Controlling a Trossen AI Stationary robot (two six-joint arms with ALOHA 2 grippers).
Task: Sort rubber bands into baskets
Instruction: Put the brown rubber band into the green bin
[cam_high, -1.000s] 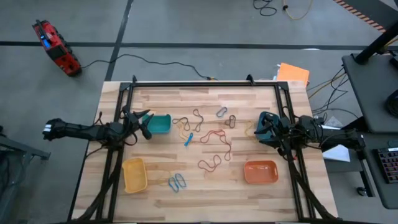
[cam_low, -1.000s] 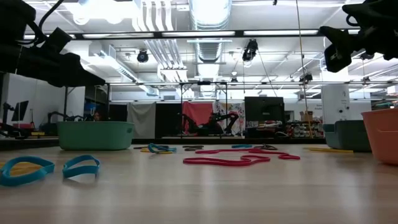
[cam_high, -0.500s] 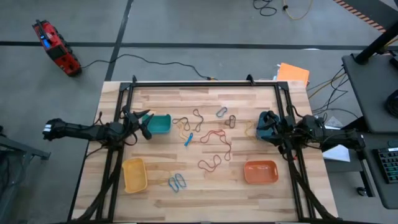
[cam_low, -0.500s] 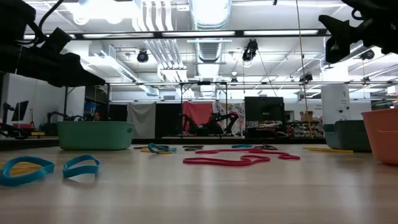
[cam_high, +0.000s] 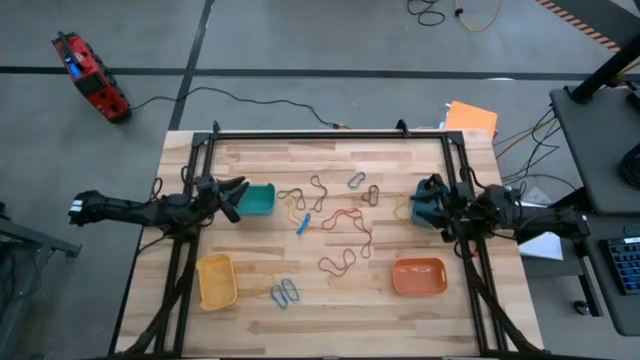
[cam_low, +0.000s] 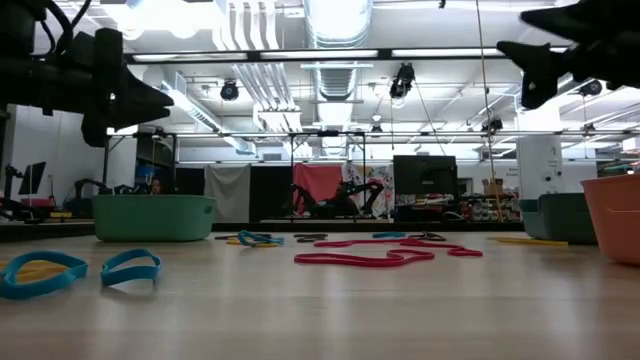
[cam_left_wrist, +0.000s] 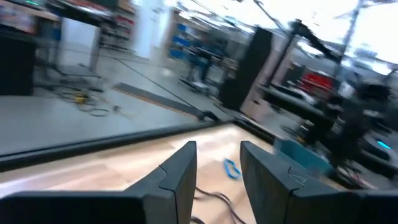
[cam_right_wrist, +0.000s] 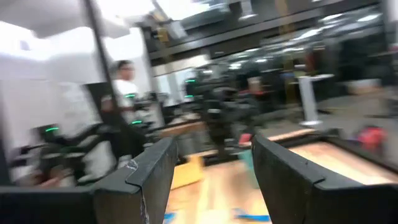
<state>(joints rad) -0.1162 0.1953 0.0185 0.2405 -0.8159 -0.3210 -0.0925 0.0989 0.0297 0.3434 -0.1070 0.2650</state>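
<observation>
Wooden slatted table, high view: loose rubber bands lie across the middle, well apart from both arms. Long red-brown rubber band, a floppy loop, runs mostly left to right at centre; a second red-brown loop lies nearer. Short blue rubber band sits just left of centre, long axis near-to-far and slightly tilted. Two blue loops lie at the near edge, beside the yellow plastic basket. Teal-green plastic basket is at the left, blue basket at the right, orange basket near right. Left gripper hovers just left of the teal-green basket, pointing right; right gripper hangs over the blue basket, pointing left. Judgement: the short blue band lies right of the left gripper, which is the nearer arm.

Low view: both grippers are raised above the table; bands lie flat.

Left wrist view: fingers stand partly spread, nothing between them.

Right wrist view: fingers are spread wide, empty; a person shows in the room beyond.
</observation>
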